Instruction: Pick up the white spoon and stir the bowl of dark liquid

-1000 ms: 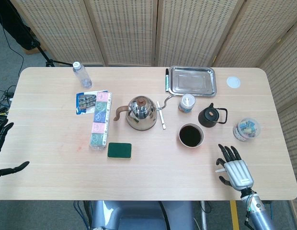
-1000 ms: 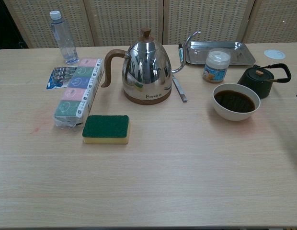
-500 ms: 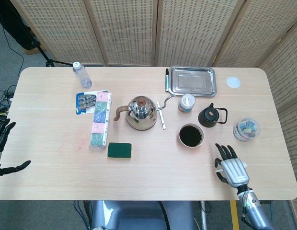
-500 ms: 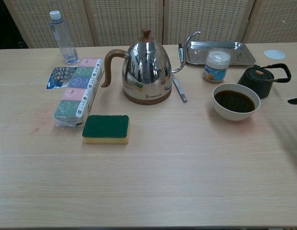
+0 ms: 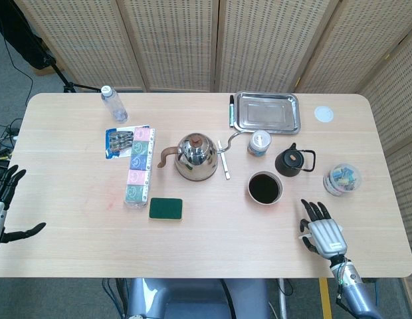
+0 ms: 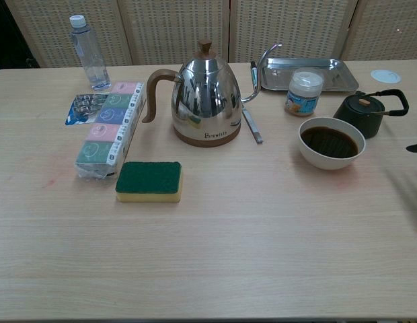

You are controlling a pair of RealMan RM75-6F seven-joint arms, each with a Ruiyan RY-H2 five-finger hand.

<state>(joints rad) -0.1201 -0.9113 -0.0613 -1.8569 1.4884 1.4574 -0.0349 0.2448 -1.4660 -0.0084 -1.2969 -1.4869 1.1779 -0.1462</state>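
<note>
The white bowl (image 5: 264, 188) of dark liquid (image 6: 328, 142) stands right of the table's middle. My right hand (image 5: 323, 229) hovers over the table's near right part, below and to the right of the bowl, palm down with fingers spread and nothing visibly held. A small white sliver (image 5: 303, 228) shows at this hand's left edge, perhaps the spoon, mostly hidden. In the chest view only dark fingertips (image 6: 415, 147) reach in at the right edge. My left hand (image 5: 0, 203) hangs open over the table's left edge.
A steel kettle (image 5: 196, 157) with a thin pale stick (image 5: 224, 165) beside it stands left of the bowl. A black teapot (image 5: 292, 161), a small jar (image 5: 259, 142), a clear tub (image 5: 342, 179) and a metal tray (image 5: 266, 111) lie behind it. A green sponge (image 5: 166, 209) lies nearer left.
My right hand has moved down towards the table; its fingertips now show at the chest view's right edge. The left hand has sunk a little.
</note>
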